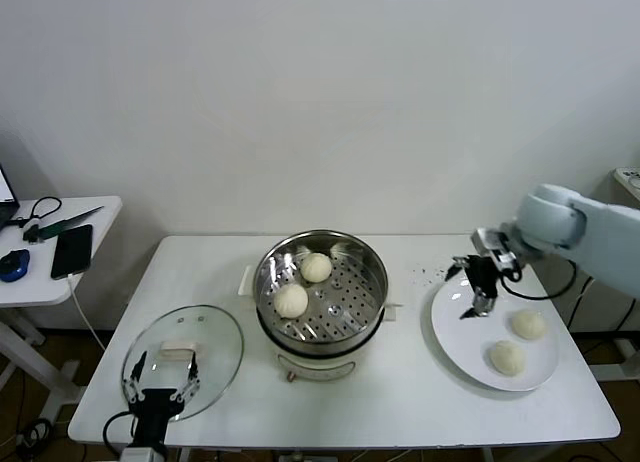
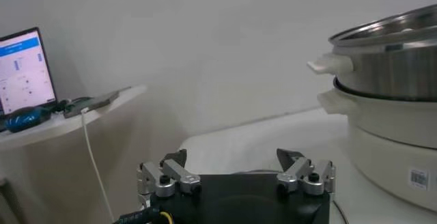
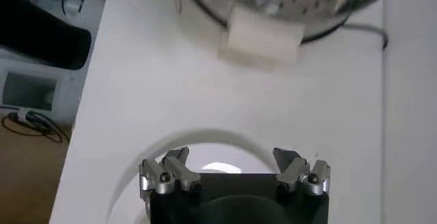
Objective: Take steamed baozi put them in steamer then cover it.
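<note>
Baozi, small round cream-white dough buns, lay two (image 1: 304, 284) in the shiny perforated steel steamer (image 1: 372, 275) and two (image 1: 517, 341) on the flat white plate (image 1: 447, 328), so the right gripper (image 1: 477, 291) hovered there, fingers spread, while the left gripper (image 1: 157, 391) waited, fingers spread, by the clear glass lid (image 1: 215, 340) on the white counter (image 1: 400, 402).

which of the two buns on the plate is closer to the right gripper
The farther-back bun, nearer the plate's right rim, is closer to the open right gripper. The other bun lies nearer the table's front edge.
</note>
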Controlling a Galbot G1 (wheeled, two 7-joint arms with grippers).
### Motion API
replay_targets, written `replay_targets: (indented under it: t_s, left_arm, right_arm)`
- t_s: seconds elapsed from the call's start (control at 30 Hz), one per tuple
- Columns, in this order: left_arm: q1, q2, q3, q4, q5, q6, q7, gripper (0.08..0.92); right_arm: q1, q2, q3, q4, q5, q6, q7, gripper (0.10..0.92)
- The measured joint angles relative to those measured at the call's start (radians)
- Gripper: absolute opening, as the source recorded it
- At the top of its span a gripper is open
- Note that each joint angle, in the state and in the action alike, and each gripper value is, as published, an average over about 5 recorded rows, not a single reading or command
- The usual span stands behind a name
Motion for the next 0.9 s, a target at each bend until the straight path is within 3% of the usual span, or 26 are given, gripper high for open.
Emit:
replay_targets:
  t_s: [0.37, 0.9]
  left_arm:
    - [-0.003, -0.015, -0.001, 0.001, 0.019, 0.013, -0.011, 0.823]
    - [-0.006, -0.021, -0.005, 0.013, 0.03, 0.018, -0.014, 0.823]
  right_arm:
    - [-0.291, -0.051, 0.224, -0.093, -0.191, 0.056, -0.017, 0.823]
    - [-0.41, -0.013, 0.297, -0.179, -0.278, 0.074, -0.023, 0.823]
